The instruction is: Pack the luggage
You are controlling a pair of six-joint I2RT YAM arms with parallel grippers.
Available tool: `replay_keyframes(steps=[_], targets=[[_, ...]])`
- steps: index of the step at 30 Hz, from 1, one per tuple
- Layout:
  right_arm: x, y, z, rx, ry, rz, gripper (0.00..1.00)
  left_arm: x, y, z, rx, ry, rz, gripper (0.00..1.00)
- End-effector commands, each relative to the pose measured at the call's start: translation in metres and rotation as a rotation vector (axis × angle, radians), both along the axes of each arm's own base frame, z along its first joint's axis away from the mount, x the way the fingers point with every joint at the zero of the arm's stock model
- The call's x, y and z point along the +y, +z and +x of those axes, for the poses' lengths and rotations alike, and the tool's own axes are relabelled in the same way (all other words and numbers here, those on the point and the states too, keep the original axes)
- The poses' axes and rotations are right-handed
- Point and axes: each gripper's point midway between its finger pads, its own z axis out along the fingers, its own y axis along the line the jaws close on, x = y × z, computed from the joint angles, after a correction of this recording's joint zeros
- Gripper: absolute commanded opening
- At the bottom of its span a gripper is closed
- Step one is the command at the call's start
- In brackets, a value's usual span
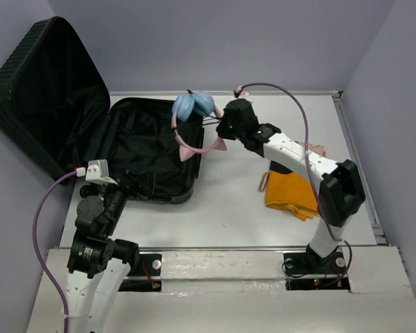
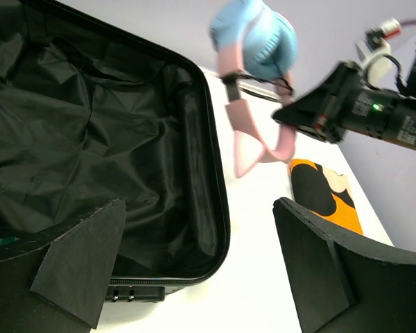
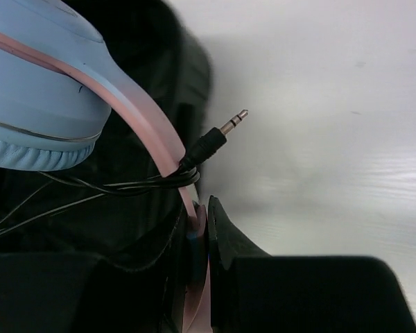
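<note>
Right wrist: right jaws pinch headphones (image 3: 35, 104); left jaws gape wide.

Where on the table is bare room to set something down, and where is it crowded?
Free: the table between the luggage and the orange cloth, and the far right corner. Crowded: the luggage's right rim, where the right tool holds the headphones.

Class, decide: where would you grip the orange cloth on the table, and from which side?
The cloth: pinch its near left edge from above. It lies flat and folded on the table, and that edge is clear of the right arm.
</note>
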Motion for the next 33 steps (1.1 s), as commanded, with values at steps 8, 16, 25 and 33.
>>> replay_keyframes(steps=[8,16,25,33], targets=[[0.180,0.038,0.023,-0.024,0.299,0.214,0.53,-0.001,0.021,0.001,-0.070,-0.008,0.000,0.99],[0.160,0.067,0.016,-0.083,0.296,0.152,0.78,0.000,0.021,0.000,-0.072,-0.005,0.001,0.99],[-0.064,-0.046,-0.060,0.086,-0.017,-0.176,0.33,-0.002,0.026,-0.004,-0.098,-0.018,-0.004,0.99],[-0.132,-0.117,-0.105,0.235,-0.079,-0.265,0.46,-0.004,0.020,0.001,-0.071,-0.025,0.002,0.99]])
